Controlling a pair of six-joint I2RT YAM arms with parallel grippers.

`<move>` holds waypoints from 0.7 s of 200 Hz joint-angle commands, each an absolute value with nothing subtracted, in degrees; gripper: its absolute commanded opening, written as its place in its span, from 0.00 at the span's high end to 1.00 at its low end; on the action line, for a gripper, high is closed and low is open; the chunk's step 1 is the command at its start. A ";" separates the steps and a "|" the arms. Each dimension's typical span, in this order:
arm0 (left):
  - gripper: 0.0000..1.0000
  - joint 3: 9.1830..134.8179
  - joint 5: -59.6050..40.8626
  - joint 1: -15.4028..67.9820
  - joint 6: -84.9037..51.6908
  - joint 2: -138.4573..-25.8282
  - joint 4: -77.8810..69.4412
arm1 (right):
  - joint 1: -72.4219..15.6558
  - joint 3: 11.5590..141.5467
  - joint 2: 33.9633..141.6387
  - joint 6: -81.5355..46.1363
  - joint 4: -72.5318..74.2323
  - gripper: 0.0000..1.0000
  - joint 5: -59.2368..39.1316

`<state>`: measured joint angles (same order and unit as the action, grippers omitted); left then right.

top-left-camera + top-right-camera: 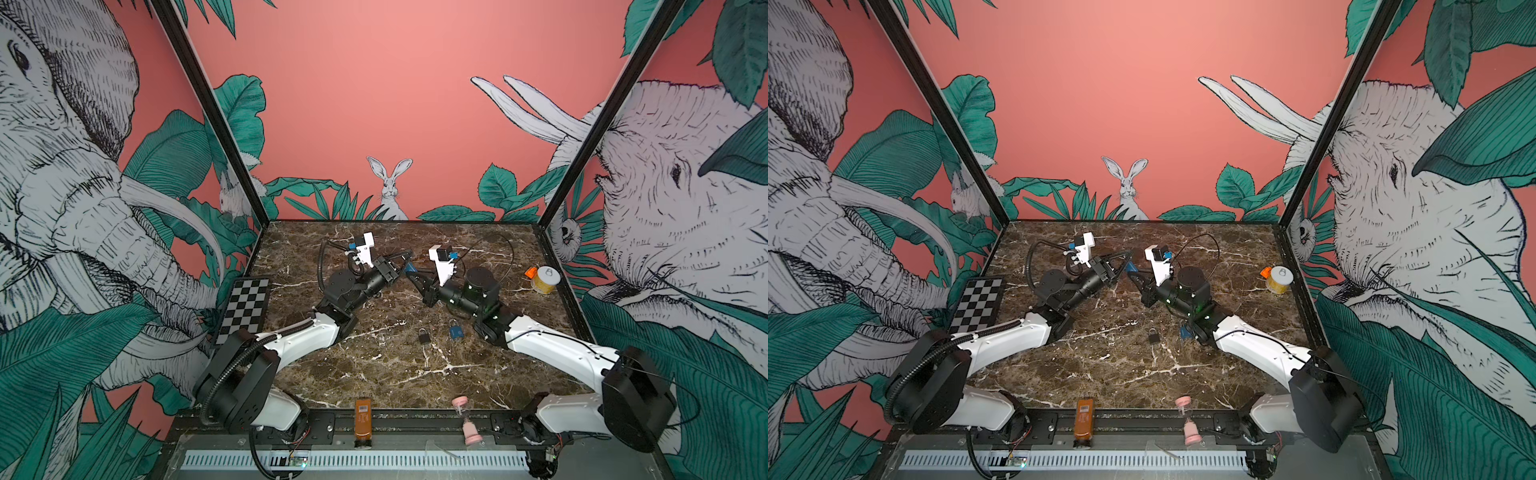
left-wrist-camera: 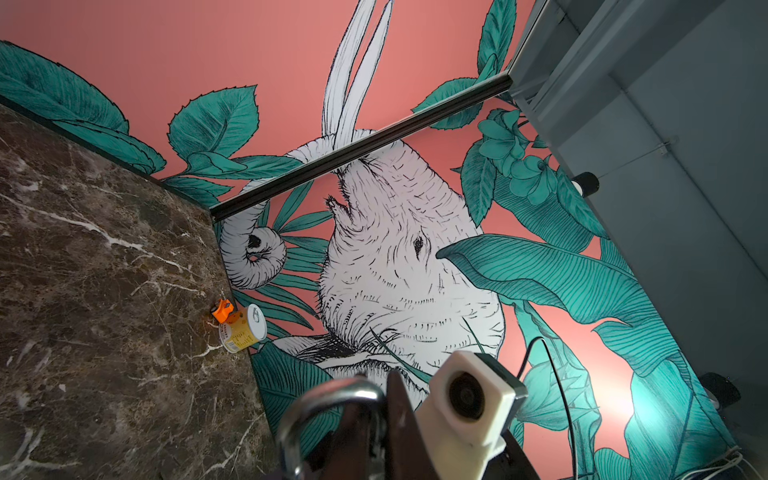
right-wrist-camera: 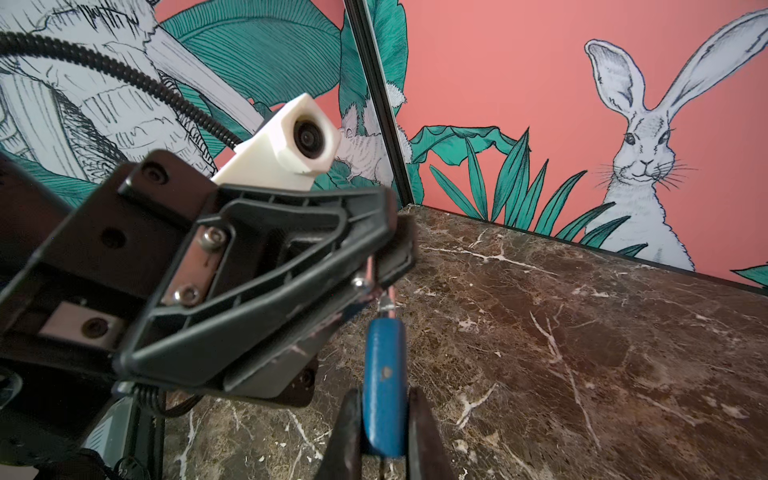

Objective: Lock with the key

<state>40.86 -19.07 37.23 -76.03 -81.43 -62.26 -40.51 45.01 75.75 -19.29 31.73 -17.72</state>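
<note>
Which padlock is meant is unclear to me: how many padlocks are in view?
3. One blue padlock is held between the left end effector and right end effector; a black padlock and a second blue padlock lie on the table by the right arm. More may be hidden.

I'm looking at a robotics lab test booth. A left arm (image 1: 291, 338) and a right arm (image 1: 557, 345) are mounted on a black rail (image 1: 415, 420) fronting a marble-patterned surface (image 1: 374, 374). A calibration checkerboard (image 1: 245, 309) sits at its edge, and jungle-print panels (image 1: 374, 104) on a black frame (image 1: 208, 112) wall it in.
</note>
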 commanded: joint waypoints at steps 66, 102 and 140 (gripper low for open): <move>0.03 50.43 -33.99 23.99 -47.64 -77.05 -36.08 | -31.73 54.35 71.17 -42.91 3.36 1.00 -47.34; 0.07 54.93 -55.16 23.55 -37.42 -81.67 -35.35 | -30.97 53.61 69.00 -55.20 4.86 1.00 -62.76; 0.13 50.45 -62.16 24.24 -43.92 -85.11 -49.37 | -29.14 54.40 67.91 -58.08 6.49 1.00 -64.93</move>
